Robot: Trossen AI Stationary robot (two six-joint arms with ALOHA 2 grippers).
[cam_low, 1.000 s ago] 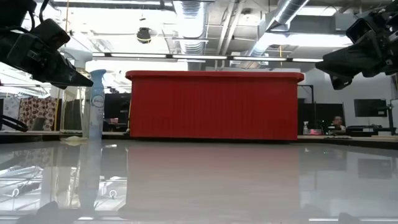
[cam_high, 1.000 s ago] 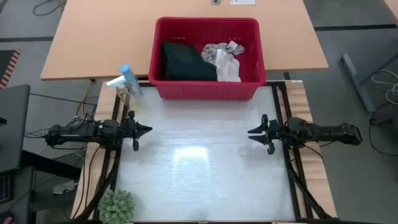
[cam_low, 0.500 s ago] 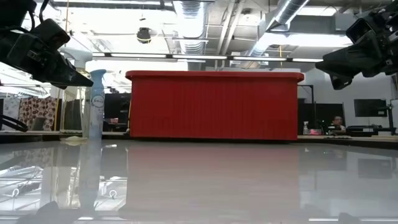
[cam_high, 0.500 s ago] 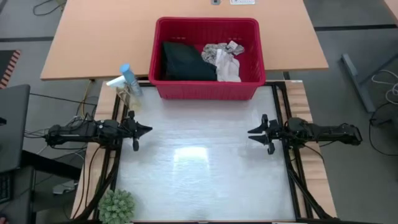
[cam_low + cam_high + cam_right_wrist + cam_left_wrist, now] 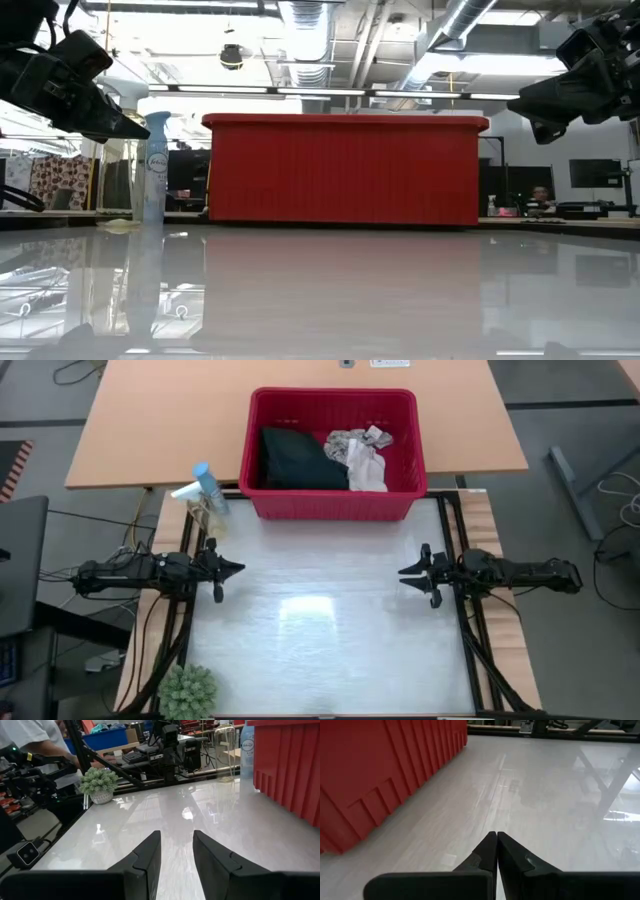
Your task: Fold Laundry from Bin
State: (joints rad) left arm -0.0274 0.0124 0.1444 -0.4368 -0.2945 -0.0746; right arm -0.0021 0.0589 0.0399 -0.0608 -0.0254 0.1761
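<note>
The red bin [image 5: 332, 508] stands at the table's far edge. Inside it lie a dark blackish-green garment [image 5: 295, 458] on its left and a white-grey patterned cloth [image 5: 360, 452] on its right. The low view shows only the bin's front wall [image 5: 345, 170]; the left wrist view shows a corner of it [image 5: 375, 775]. My left gripper [image 5: 238, 569] hovers shut over the table's left side, pointing right, with nothing in it [image 5: 496, 837]. My right gripper [image 5: 404, 573] hovers open over the right side, pointing left, its fingers [image 5: 176, 840] apart and empty.
A blue-capped spray bottle [image 5: 207, 488] stands left of the bin, also seen in the low view [image 5: 155, 170]. A small green potted plant [image 5: 187, 690] sits at the near left corner. A person's sleeve [image 5: 30, 740] shows beyond the table's left side. The glossy white tabletop [image 5: 330, 620] lies between the grippers.
</note>
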